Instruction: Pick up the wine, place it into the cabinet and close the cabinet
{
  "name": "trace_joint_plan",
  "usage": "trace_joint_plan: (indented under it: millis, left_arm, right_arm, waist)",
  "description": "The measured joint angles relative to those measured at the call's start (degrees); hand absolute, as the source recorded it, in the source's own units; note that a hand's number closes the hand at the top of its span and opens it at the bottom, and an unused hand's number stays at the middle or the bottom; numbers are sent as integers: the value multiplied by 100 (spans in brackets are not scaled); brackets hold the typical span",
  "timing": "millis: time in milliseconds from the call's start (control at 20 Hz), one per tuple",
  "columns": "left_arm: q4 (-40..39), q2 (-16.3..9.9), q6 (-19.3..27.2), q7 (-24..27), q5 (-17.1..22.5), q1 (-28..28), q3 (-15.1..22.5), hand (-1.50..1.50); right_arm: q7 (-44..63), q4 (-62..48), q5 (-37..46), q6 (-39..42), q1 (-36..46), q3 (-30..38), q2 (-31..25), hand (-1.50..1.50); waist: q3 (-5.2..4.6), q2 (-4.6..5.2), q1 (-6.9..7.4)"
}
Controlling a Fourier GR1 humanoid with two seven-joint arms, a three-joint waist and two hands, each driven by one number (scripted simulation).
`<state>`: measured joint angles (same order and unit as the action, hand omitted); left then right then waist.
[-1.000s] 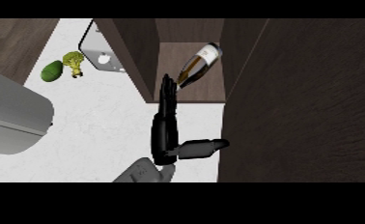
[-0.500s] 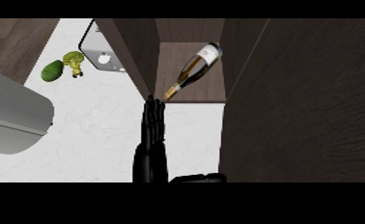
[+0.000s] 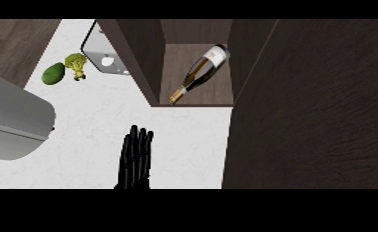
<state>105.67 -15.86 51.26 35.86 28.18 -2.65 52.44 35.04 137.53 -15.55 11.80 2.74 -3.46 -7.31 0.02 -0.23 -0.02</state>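
Since the wine bottle [image 3: 198,74] already lies on its side inside the cabinet [image 3: 193,95], only closing is left. 1 hand [image 3: 136,160] shows, fingers straight and together, holding nothing, low over the counter [image 3: 184,131]. Probably best to push the big dark door [image 3: 303,116] at its free edge, well clear of the bottle's neck.

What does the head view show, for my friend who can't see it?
A dark glass wine bottle with a white label lies on its side inside the open brown wooden cabinet. One black hand, fingers straight, shows above the white counter at the view's lower edge. A green avocado and a piece of green broccoli lie at upper left.
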Motion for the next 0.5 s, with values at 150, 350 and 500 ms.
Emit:
trace_joint_plan:
  millis: [150,350,500]
  left_arm:
    - [400,-417,-239,-103,50,-149,-86,-150]
    - [742,-919,-626,-99,162,-437,-300,-150]
    - [1071,-1230,-801,-50,194,-726,-396,-150]
  right_arm:
    - [-27,4,-41,200,-122,-42,-54,150]
    - [19,10,-85,370,-111,-101,-133,150]
    - [66,-20,-119,413,-213,-318,-32,150]
  waist:
    - [1,1,-9]
    - [-2,3,-8]
    - [-2,2,7]
